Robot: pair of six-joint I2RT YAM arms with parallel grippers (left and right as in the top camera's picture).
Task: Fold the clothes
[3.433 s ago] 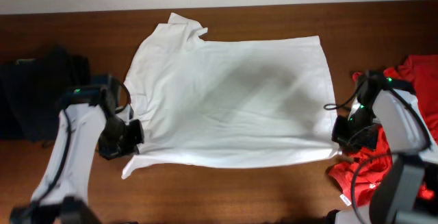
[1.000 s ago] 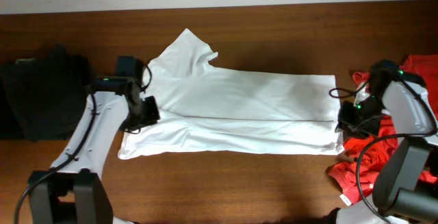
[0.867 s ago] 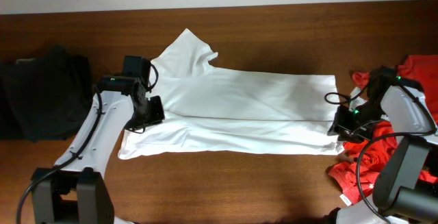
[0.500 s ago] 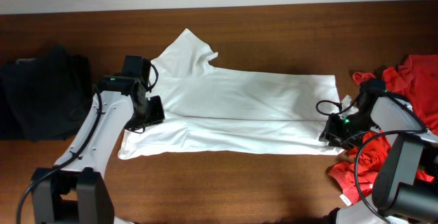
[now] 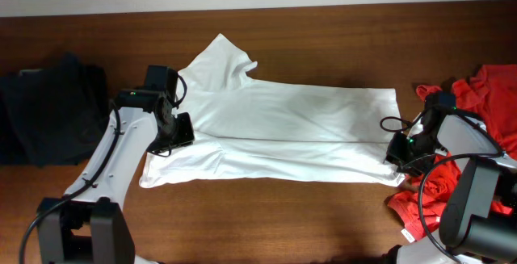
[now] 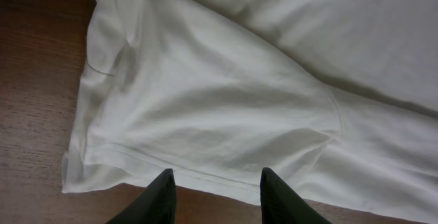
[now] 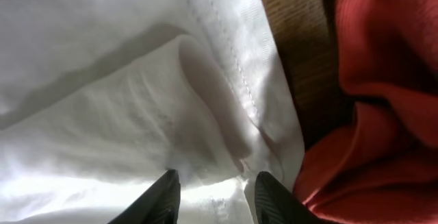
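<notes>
The white T-shirt (image 5: 291, 127) lies across the table, folded in half lengthwise, with one sleeve pointing to the back left. My left gripper (image 5: 168, 139) hovers at its left end; in the left wrist view its jaws (image 6: 217, 183) stand open over the white cloth at the shirt's hem (image 6: 226, 101). My right gripper (image 5: 396, 152) is at the shirt's right hem, jaws open (image 7: 217, 183) over the layered white cloth (image 7: 102, 80). The red T-shirt (image 5: 485, 86) lies crumpled at the far right, close beside the right gripper (image 7: 390, 59).
A black garment (image 5: 48, 111) is heaped at the far left. More red cloth (image 5: 440, 203) trails towards the front right corner. Brown tabletop (image 5: 266, 215) shows along the front edge, and the back of the table meets a pale wall.
The shirt's near half has been folded over since the earliest frame. In the last second the right gripper slid left along the hem, then slightly back. Left gripper stays put.
</notes>
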